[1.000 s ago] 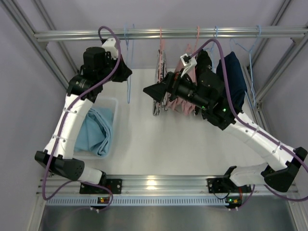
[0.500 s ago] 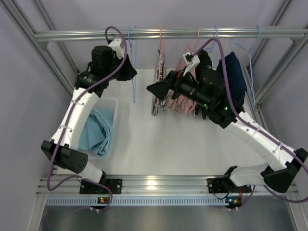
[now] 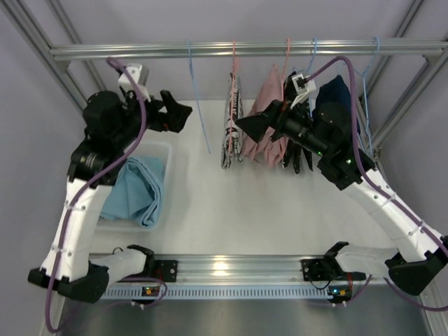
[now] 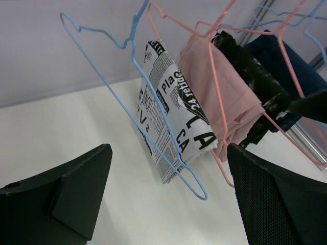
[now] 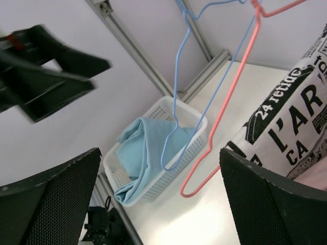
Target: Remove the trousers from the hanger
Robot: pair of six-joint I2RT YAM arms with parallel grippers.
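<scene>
blue trousers (image 3: 140, 192): in basket (image 3: 168, 168) | newsprint trousers (image 3: 229, 143), pink trousers (image 3: 268, 94): hung on rail (image 3: 140, 50)

Bright, even light; faint shadows; upper-left motion blur, right-wrist view.

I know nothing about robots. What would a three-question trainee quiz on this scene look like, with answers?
1. True or false: the light blue trousers lie in the white basket.
2. The blue hanger nearest the left gripper carries: A) a towel, B) nothing, C) a jacket.
3. How many garments hang from the rail?

Key
1. True.
2. B. It hangs bare, and the gripper's jaws are open and empty.
3. Four: the newsprint trousers, the pink trousers, a black garment and a dark blue garment.
</scene>
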